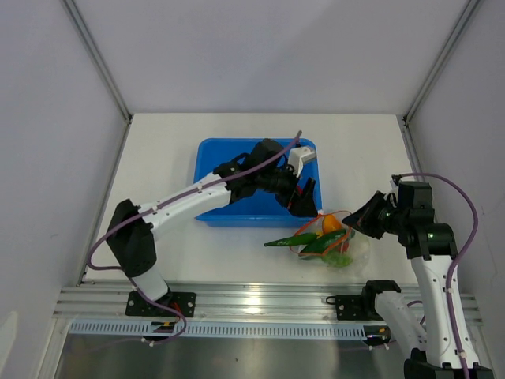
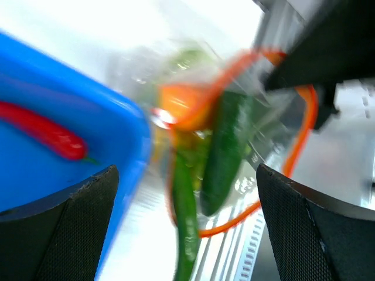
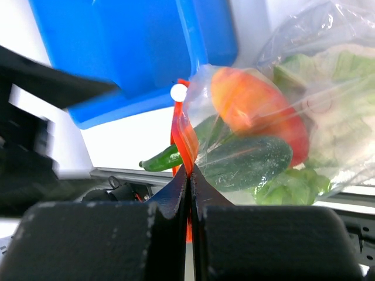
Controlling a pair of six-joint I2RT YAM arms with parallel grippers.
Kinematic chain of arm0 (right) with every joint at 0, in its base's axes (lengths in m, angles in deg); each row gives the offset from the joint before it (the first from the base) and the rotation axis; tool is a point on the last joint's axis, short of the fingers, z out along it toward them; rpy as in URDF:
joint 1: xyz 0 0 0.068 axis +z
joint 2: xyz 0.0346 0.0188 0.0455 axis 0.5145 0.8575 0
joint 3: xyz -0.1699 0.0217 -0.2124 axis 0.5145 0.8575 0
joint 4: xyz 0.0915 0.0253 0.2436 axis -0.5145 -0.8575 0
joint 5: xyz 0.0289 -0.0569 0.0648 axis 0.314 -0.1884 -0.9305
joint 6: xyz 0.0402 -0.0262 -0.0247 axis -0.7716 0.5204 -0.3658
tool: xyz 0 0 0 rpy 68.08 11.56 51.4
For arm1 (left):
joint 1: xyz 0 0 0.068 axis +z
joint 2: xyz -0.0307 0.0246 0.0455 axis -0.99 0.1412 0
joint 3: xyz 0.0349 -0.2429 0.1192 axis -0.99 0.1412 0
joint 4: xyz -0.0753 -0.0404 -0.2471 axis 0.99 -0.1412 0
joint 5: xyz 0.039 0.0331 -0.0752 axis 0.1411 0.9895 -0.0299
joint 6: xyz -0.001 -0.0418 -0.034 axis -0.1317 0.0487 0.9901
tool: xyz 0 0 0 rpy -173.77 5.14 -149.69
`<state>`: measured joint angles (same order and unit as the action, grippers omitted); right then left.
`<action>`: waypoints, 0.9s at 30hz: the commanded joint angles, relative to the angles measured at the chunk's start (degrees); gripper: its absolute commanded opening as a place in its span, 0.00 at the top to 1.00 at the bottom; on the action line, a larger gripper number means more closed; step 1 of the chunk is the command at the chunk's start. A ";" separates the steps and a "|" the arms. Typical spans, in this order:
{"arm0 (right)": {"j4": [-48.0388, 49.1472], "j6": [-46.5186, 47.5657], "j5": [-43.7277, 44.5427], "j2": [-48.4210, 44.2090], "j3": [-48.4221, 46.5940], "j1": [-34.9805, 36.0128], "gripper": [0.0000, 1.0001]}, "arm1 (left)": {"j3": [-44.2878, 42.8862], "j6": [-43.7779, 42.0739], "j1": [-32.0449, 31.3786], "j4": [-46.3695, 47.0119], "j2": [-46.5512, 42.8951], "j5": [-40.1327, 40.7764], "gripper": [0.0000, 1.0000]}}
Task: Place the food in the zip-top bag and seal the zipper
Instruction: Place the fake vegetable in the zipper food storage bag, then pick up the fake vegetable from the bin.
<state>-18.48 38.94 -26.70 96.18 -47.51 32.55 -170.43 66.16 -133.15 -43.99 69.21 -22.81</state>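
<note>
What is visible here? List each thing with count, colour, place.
blue tub: one, blue, mid-table.
red chili: one, red, inside the tub.
zip-top bag: one, clear, near-right of tub.
zipper: one, orange-red, bag mouth.
cucumber: one, dark green, in bag.
orange fruit: one, orange, in bag.
leafy greens: count unclear, light green, in bag.
green chili: one, green, poking from bag.
left gripper: one, black, open, over tub corner.
right gripper: one, black, shut on zipper.

Smeared by motion in the left wrist view: zip-top bag [image 2: 266,126], cucumber [image 2: 225,149], green chili [image 2: 186,234]. Cut off at that view's left edge: red chili [image 2: 50,133]. Hidden under the left arm from above: much of the blue tub [image 1: 209,158]. Lost between the right gripper [image 3: 188,171] fingers: lower zipper [image 3: 184,137].
</note>
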 commanded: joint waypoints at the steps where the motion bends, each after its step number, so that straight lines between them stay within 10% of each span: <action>1: -1.92 -0.80 0.85 -1.06 0.13 -0.18 1.00 | -6.64 3.19 3.80 -3.08 0.26 7.04 0.01; 5: -1.31 -2.03 1.12 -0.53 0.58 -0.18 1.00 | -17.80 7.94 5.47 -15.29 7.64 27.72 0.01; 11: -0.08 -2.91 1.20 0.87 0.58 0.00 1.00 | -44.07 11.72 7.23 -34.36 23.02 33.60 0.01; 27: 0.98 -3.79 1.29 2.01 3.56 -0.09 1.00 | -45.24 28.24 8.90 -34.57 36.74 38.09 0.02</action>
<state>-18.43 35.73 -25.98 97.91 -44.51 32.57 -213.44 89.70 -124.49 -79.37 103.76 16.57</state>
